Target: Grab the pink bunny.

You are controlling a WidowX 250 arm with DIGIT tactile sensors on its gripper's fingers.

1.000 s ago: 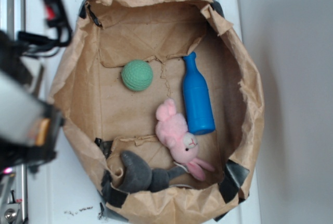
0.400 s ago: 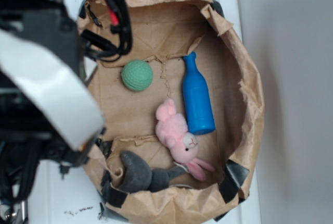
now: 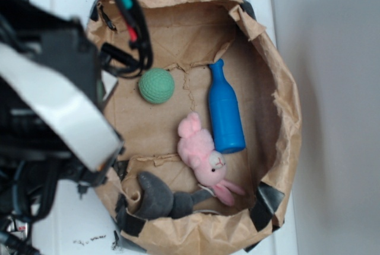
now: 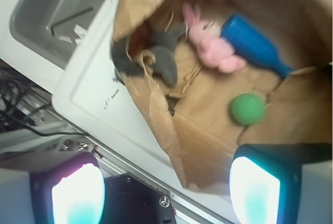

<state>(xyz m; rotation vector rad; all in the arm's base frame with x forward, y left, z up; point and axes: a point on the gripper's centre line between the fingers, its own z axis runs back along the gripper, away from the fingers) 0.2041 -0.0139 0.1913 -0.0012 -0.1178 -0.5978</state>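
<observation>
I found the pink bunny (image 3: 205, 157) lying in the paper bag (image 3: 285, 107) beside the blue bottle (image 3: 225, 112). Gripper (image 4: 166, 182) fingers spread, empty. Likely soft, light; I'd pinch the torso.

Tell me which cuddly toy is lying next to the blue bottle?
The fluffy pink plush bunny, with its white muzzle, lies right beside the blue plastic bottle. The grey plush toy sits lower down by the paper bag's rim, away from the bottle.
</observation>
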